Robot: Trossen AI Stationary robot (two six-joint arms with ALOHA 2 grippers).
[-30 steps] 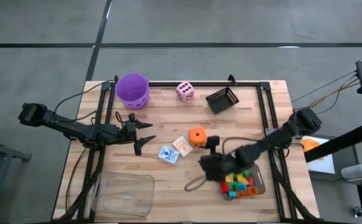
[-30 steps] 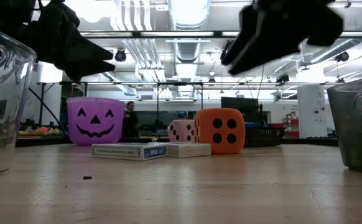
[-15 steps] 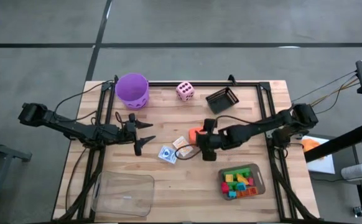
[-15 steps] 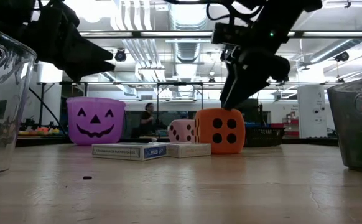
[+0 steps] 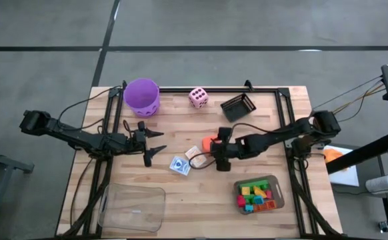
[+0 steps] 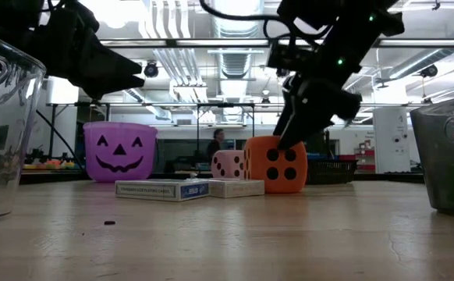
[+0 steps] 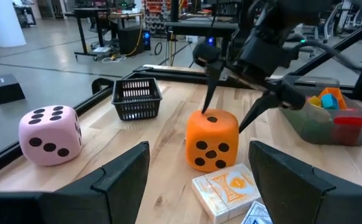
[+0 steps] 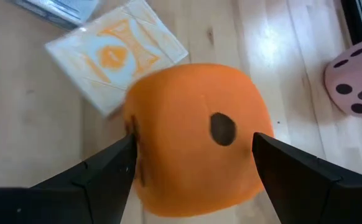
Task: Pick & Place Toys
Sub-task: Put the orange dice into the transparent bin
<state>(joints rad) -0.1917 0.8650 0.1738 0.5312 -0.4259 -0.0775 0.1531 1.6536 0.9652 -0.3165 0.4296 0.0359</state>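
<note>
The orange die (image 7: 212, 139) with black dots rests on its bottom face on the wooden table. My right gripper (image 8: 193, 149) is open, slanting down from the table's right, with one finger on either side of the die's upper part. Beside the die lie an orange-white card pack (image 5: 195, 155) and a blue-white card pack (image 5: 180, 165), both flat. A pink die (image 5: 198, 97) sits near the far edge. Coloured bricks (image 5: 255, 195) fill the grey tray (image 5: 279, 193). My left gripper (image 5: 161, 140) hovers open at centre left, pointing toward the orange die. My right gripper straddles the orange die's top (image 7: 213, 117), with one finger (image 7: 207, 93) at its far side and the other finger (image 7: 255, 113) at its near side. I cannot tell whether either fingertip touches the die.
A purple bucket (image 5: 142, 97) stands at the far left and a black wire basket (image 5: 238, 107) at the far right of centre. A clear plastic bin (image 5: 132, 207) sits at the near left. A dark frame (image 5: 282, 113) runs along the table's edges. A person walks in the room beyond.
My right gripper has swung from above the grey tray toward the table's left and far side, sinking and turning, and now stands around the orange die. Its fingers have stayed open. The toys have not moved.
</note>
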